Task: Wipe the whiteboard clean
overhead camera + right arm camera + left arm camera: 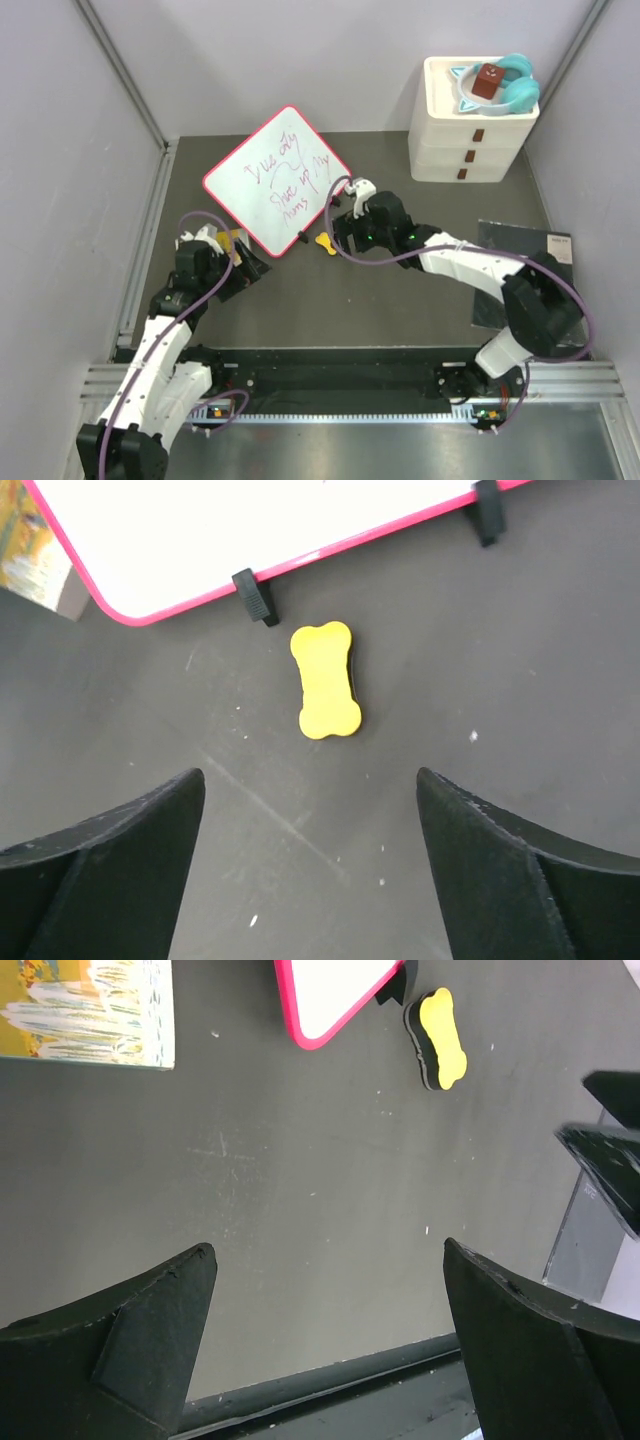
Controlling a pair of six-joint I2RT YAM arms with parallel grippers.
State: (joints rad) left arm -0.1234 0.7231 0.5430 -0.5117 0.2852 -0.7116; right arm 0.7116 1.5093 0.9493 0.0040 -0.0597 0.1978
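The whiteboard (pixel 278 180) lies turned like a diamond on the dark table, red-framed, with red handwriting across it. Its corner shows in the left wrist view (pixel 335 995) and its clipped edge in the right wrist view (pixel 250 530). A yellow bone-shaped eraser (pixel 324 241) (pixel 325 680) (pixel 442 1038) lies flat just off the board's near-right edge. My right gripper (pixel 342 232) (pixel 310 775) hovers open just to the right of the eraser, nothing between its fingers. Open and empty too, my left gripper (pixel 248 266) (pixel 327 1250) sits by the board's near corner.
A white drawer unit (pixel 470 140) with a teal object and a brown block on top stands at the back right. A dark sheet (pixel 525 250) lies under the right arm. A yellow patterned card (pixel 85 1010) lies by the left gripper. Grey walls close both sides.
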